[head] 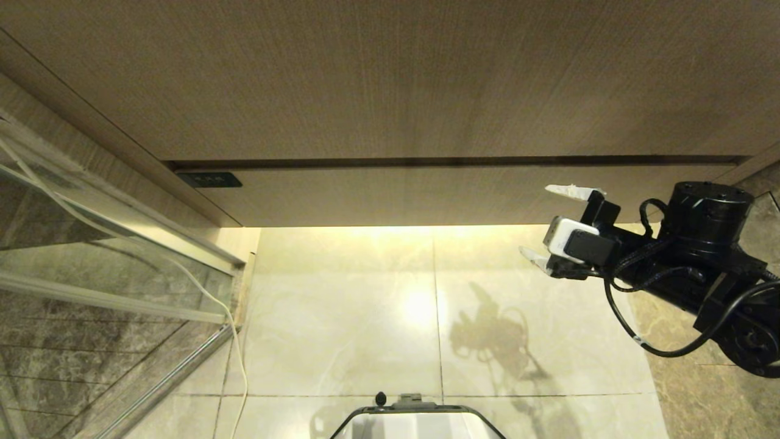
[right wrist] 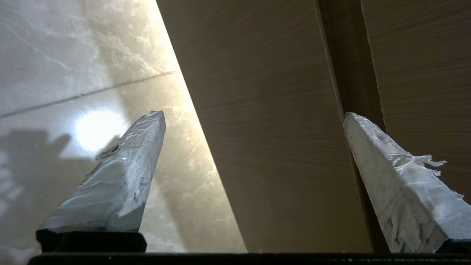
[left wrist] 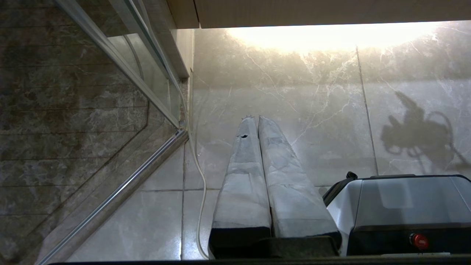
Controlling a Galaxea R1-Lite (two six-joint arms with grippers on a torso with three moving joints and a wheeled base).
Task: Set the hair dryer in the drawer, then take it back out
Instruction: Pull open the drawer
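The right gripper (head: 551, 222) hangs at the right of the head view with its taped fingers (right wrist: 121, 176) spread wide and nothing between them, pointing toward the closed drawer (head: 390, 195) — a shallow wood-grain front with a dark gap along its top, below a taller wood-grain panel (head: 390, 73). In the right wrist view one fingertip lies over the dark gap above the drawer front and the other over the lit marble floor (head: 341, 317); I cannot tell whether either touches. The hair dryer shows in no view. The left gripper (left wrist: 254, 119) hangs low over the floor tiles, its fingers pressed together and holding nothing — beside it the robot's grey base (left wrist: 404, 206). A glass shower door (head: 91, 244) stands at the left, a thin white cord (head: 234, 341) trailing along its edge.
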